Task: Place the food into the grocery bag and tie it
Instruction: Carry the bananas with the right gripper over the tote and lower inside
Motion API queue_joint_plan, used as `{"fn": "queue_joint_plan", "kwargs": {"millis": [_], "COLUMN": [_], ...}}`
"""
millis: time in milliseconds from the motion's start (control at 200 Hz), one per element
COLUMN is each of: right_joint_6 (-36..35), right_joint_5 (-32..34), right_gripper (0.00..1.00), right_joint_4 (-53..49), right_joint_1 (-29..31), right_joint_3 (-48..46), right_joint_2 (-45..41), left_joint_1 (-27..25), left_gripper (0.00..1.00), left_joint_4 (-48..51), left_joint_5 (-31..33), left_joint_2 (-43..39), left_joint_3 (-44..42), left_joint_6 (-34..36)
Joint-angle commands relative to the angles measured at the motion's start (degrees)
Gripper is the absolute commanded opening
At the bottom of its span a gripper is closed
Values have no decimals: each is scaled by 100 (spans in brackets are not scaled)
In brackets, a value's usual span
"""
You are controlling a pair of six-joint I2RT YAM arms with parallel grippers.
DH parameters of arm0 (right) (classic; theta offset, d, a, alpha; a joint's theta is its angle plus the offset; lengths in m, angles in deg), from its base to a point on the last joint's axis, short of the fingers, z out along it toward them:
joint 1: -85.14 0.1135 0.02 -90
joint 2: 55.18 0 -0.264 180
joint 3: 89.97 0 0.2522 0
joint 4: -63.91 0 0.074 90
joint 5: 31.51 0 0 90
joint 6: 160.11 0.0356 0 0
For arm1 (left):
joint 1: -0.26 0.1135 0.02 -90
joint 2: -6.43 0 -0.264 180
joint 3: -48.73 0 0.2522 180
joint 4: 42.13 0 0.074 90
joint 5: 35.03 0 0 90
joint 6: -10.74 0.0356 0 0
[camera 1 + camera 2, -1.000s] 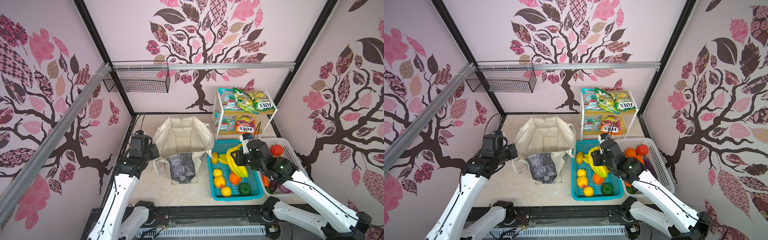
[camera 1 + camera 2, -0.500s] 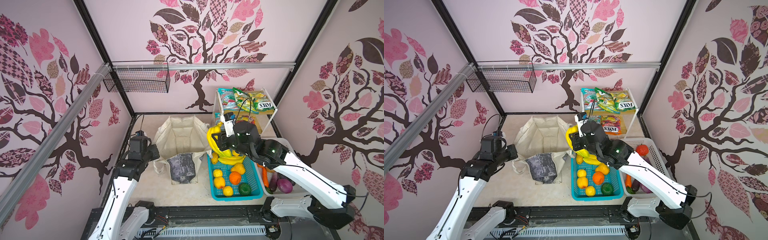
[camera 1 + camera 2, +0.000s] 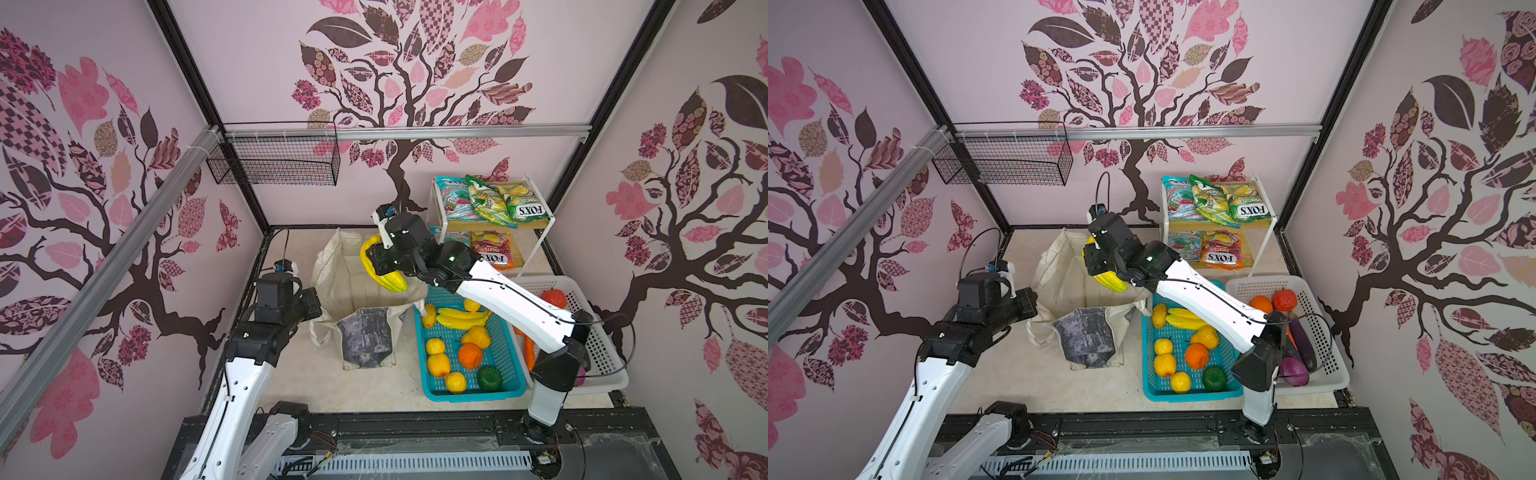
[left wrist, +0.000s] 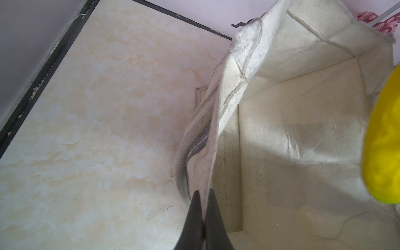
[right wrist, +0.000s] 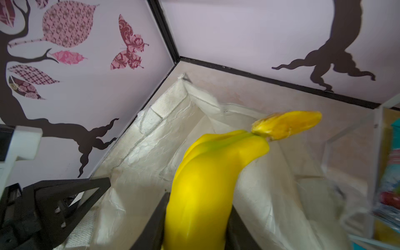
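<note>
While the bananas [image 3: 384,272] hang above the open mouth of the grocery bag [image 3: 332,270], nearer its right-hand wall than its left, the right jaws are closed round the middle of the bunch. Both top views give only a yellow curve poking out from under the black wrist. The right wrist view shows far more: dark jaw plates either side of the fruit, the brownish stalk end pointing towards the back wall, and creased cream cloth below. What the top views hide on the other side, the left wrist view makes plain: the left jaws are pinched tight on the bag's rim, cloth squeezed between them and that edge lifted. Beyond them the bag's cream inside lies open, with a blur of yellow at the frame's edge. The bag stands on the pale worktop [image 3: 374,386] towards the back left, its grey panel flopped forward.

The right arm [image 3: 511,299] rises from the front rail and bends at an elbow over the white basket [image 3: 602,357]. It then stretches across the teal basket [image 3: 473,395] towards the bag, wrist tipped downward. The left arm [image 3: 249,374] climbs from the front left, forearm leaning back, wrist turned rightward to the bag's left rim. Loose fruit, with a second banana bunch [image 3: 461,318], lies in the teal basket. FOX'S packets [image 3: 490,201] sit on the two-tier rack [image 3: 540,208] behind it.
</note>
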Motion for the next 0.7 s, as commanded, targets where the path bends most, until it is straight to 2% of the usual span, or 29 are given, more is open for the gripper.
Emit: {"fn": "queue_joint_plan", "kwargs": {"millis": [0, 230, 445, 570, 695], "right_joint_6": [108, 173, 187, 271, 455], "right_joint_5": [253, 321, 732, 466, 566], "right_gripper": [35, 35, 39, 40, 39], "right_joint_4": [-741, -989, -982, -729, -653], "right_joint_1": [294, 310, 310, 177, 42], "right_joint_3": [558, 729, 1185, 1209, 1199], "right_joint_2": [610, 1416, 2307, 2766, 3096], "left_joint_1": [19, 18, 24, 12, 14], "left_gripper": [0, 0, 0, 0, 0], "left_joint_4": [-198, -250, -267, -250, -232], "left_joint_5": [-204, -381, -408, -332, -266], "left_joint_2": [-46, -74, -143, -177, -197], "left_joint_3": [-152, -163, -174, -179, -178], "left_joint_6": [25, 16, -10, -8, -10]}}
